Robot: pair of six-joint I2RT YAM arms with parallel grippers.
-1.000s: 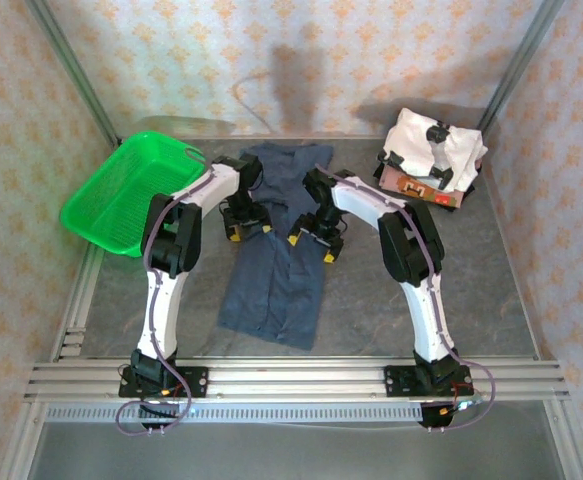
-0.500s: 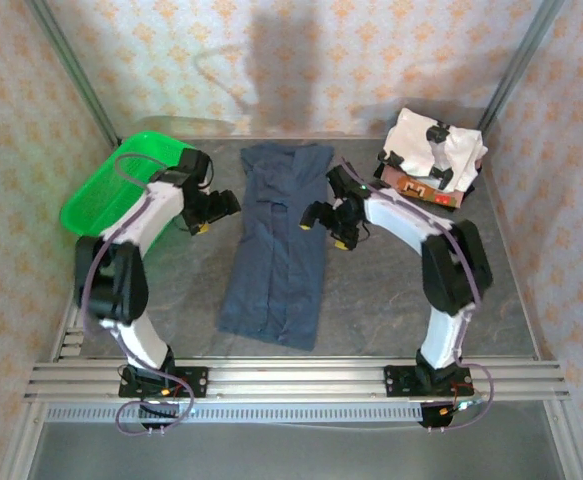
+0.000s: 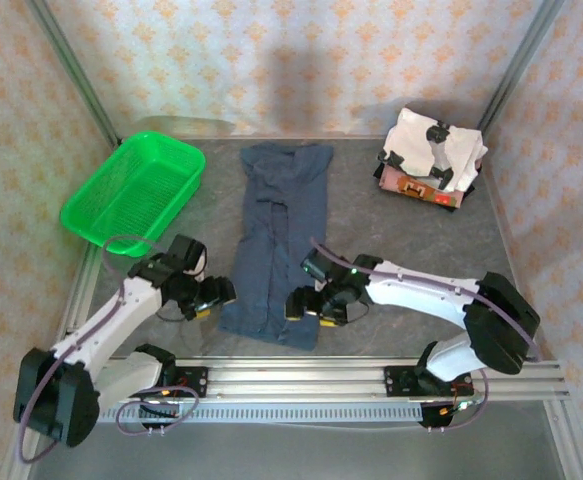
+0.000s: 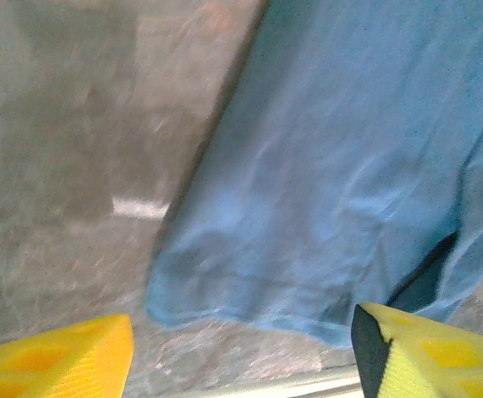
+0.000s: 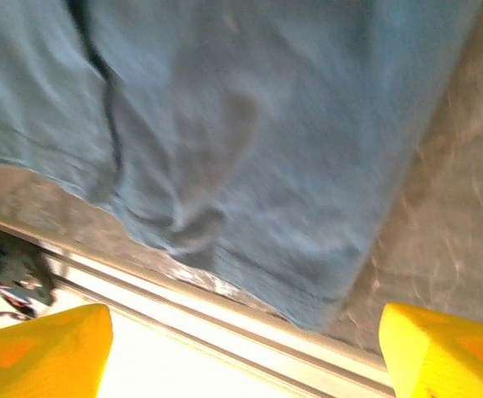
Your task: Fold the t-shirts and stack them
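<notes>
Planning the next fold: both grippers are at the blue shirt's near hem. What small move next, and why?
Probably lower both and pinch the hem corners: the left gripper and right gripper stand open, one at each near corner, and the slate-blue shirt lies as a long strip, unheld.

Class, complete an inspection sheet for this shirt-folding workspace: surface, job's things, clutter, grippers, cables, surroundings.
Surface: grey mottled table, flat.
Job's things: slate-blue t-shirt folded into a long strip at centre; white t-shirt with black patches lies on the brown/orange printed t-shirt, far right.
Clutter: green mesh basket, far left.
Grippers: left gripper and right gripper open, flanking the blue shirt's near hem, holding nothing.
Cables: purple cables loop along both arms.
Surroundings: patterned walls, aluminium rails at near edge.
</notes>
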